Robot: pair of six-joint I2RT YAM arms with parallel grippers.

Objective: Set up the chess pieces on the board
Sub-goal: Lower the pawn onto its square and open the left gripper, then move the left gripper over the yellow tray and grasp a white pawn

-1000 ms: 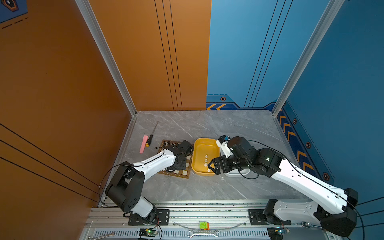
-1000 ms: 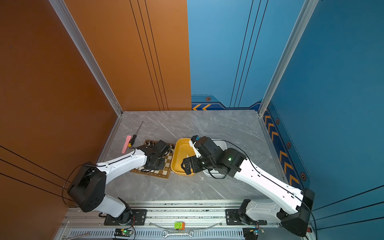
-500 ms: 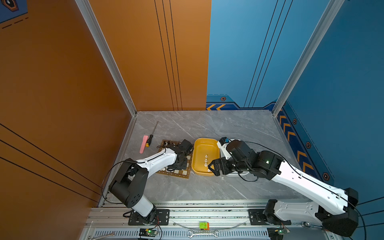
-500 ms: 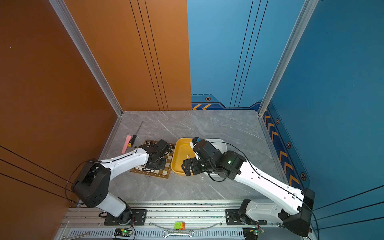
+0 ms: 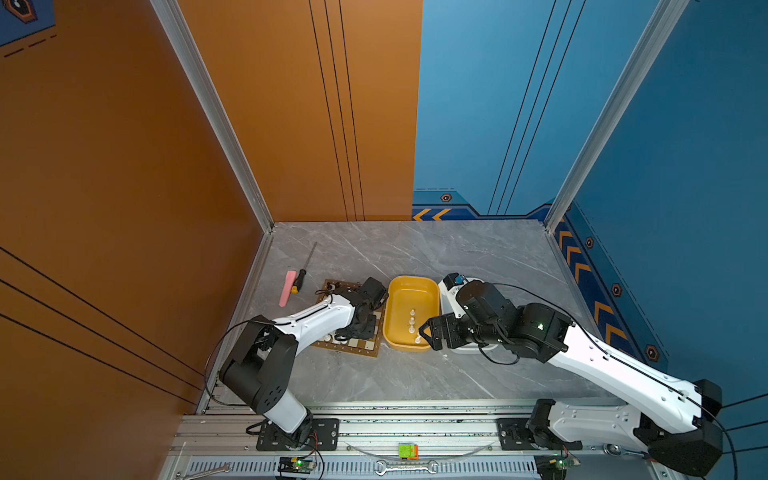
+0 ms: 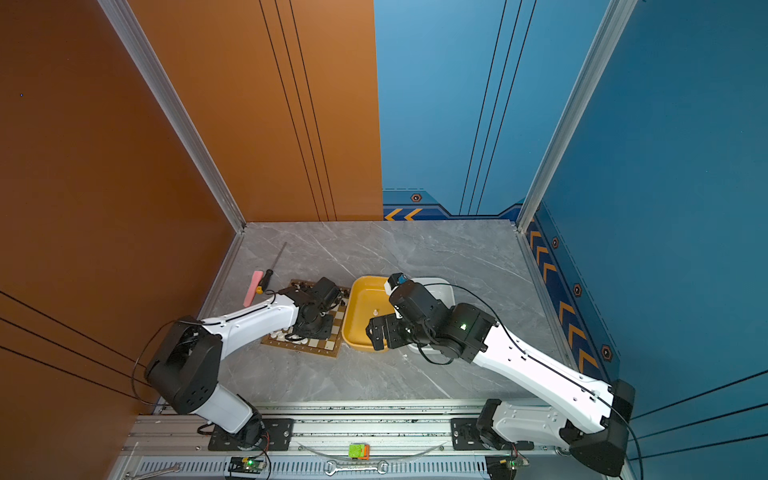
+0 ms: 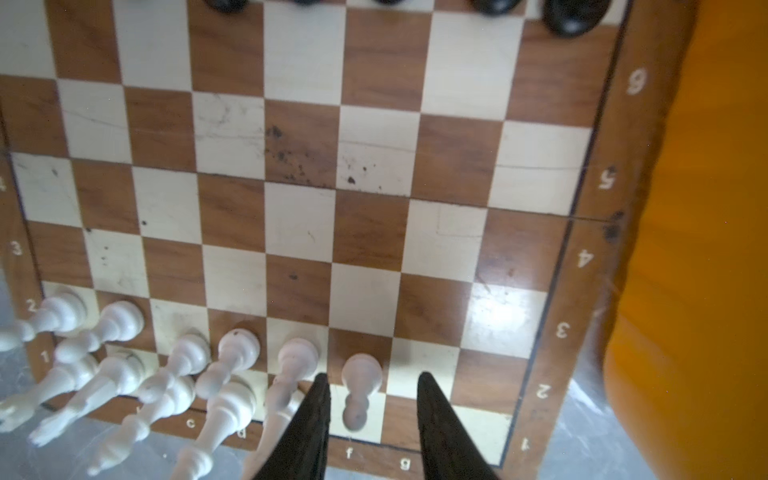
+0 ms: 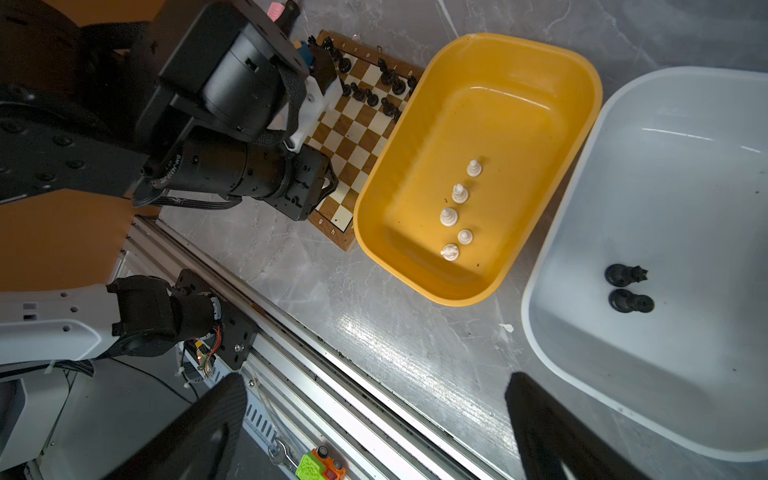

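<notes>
The board (image 7: 374, 166) lies left of the yellow tub, also in both top views (image 5: 365, 345) (image 6: 324, 345). Cream-white pieces stand along its near two rows and black pieces (image 7: 573, 16) along the far rows (image 8: 365, 93). My left gripper (image 7: 372, 376) is open low over the near edge. A white pawn (image 7: 360, 370) stands on its square between the fingers, with a gap on each side. My right gripper (image 8: 374, 378) hangs wide open and empty above the table by the yellow tub's near corner (image 5: 432, 334).
The yellow tub (image 8: 519, 45) holds several white pieces (image 8: 459, 193). The white tub (image 8: 623, 104) beside it holds two black pieces (image 8: 623, 274). A pink stick (image 5: 287, 286) and a screwdriver (image 5: 305, 266) lie left of the board. A green-orange block (image 5: 407, 451) sits on the front rail.
My left gripper's jaws have parted, and the white pawn now stands free on the board. The right arm has barely moved.
</notes>
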